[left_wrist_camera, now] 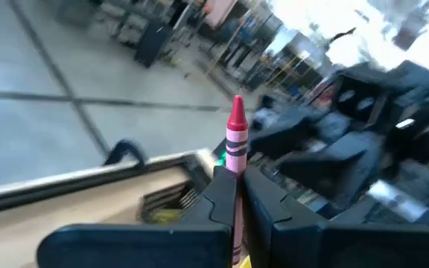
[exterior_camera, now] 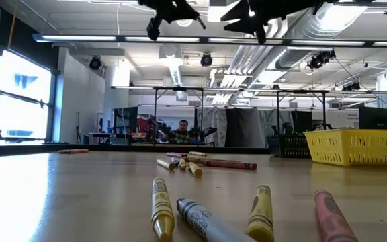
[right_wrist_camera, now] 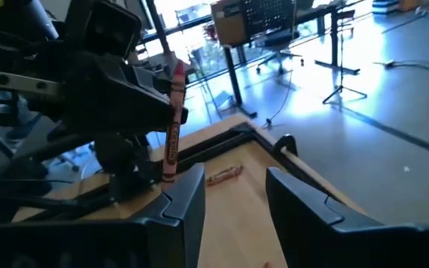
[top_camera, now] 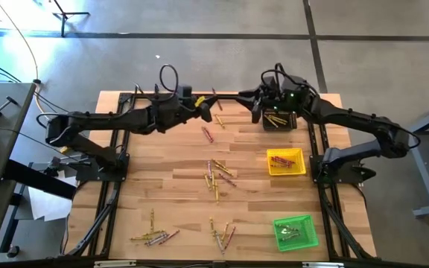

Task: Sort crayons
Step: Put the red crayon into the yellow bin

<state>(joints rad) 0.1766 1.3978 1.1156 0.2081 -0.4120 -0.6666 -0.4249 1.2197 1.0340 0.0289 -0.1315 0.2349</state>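
Note:
My left gripper (top_camera: 208,106) is raised over the table's far middle and is shut on a red crayon (left_wrist_camera: 235,138). The crayon also shows in the right wrist view (right_wrist_camera: 173,123). My right gripper (top_camera: 258,98) is open and empty. It faces the left gripper from the right, a short way off, beside the black tray (top_camera: 278,119), which holds yellow crayons. Loose crayons (top_camera: 216,177) lie flat on the table in the middle and near the front edge (top_camera: 155,237). In the low view both grippers hang at the top (exterior_camera: 173,13). My left gripper pinches the red crayon's paper-wrapped middle (right_wrist_camera: 174,112) between its two fingers. The fingers come about level from the table's left and lie across the crayon. The crayon stands nearly upright with its pointed tip (left_wrist_camera: 236,110) up, lifted clear of the table.
A yellow tray (top_camera: 285,161) with red crayons sits at the right. A green tray (top_camera: 295,231) with greyish crayons sits at the near right. A red crayon (top_camera: 207,134) lies below the grippers. A person (exterior_camera: 182,128) sits in the room behind.

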